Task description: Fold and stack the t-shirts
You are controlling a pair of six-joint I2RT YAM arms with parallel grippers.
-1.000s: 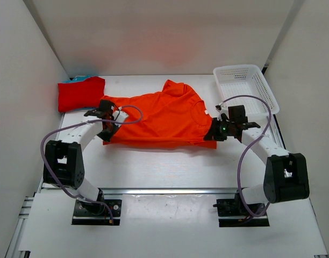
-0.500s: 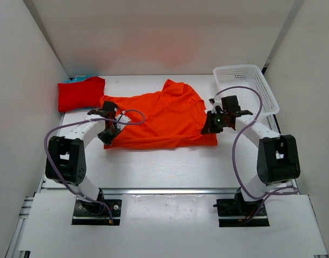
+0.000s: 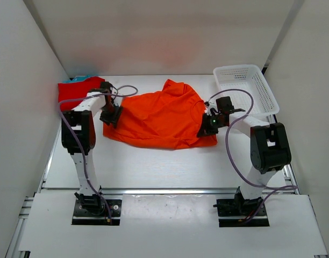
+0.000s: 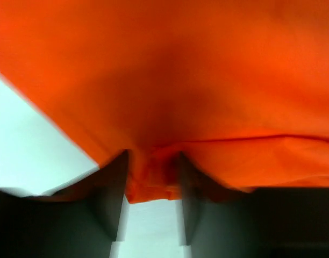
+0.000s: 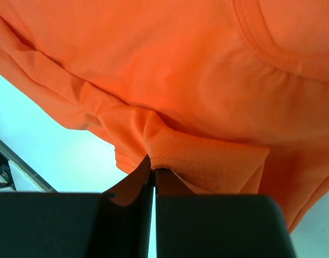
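An orange t-shirt (image 3: pixel 159 115) lies crumpled in the middle of the table. At its left edge is my left gripper (image 3: pixel 109 115). In the left wrist view this gripper (image 4: pixel 152 161) is open, its fingers apart with a bunched edge of the orange t-shirt (image 4: pixel 207 80) loose between them. My right gripper (image 3: pixel 206 129) is at the shirt's near right corner. The right wrist view shows that gripper (image 5: pixel 152 169) shut on the stitched hem of the orange t-shirt (image 5: pixel 180 70). A folded red t-shirt (image 3: pixel 73 91) lies at the back left, and a strip of the teal-blue t-shirt (image 3: pixel 81 78) shows behind it.
A white mesh basket (image 3: pixel 237 69) stands at the back right, close behind the right arm. White walls close in the table on the left, back and right. Purple cables loop above both arms.
Both grippers moved toward the back and inward, drawing the orange shirt's near edge with them, so the shirt is more bunched. The left gripper went from shut to open.
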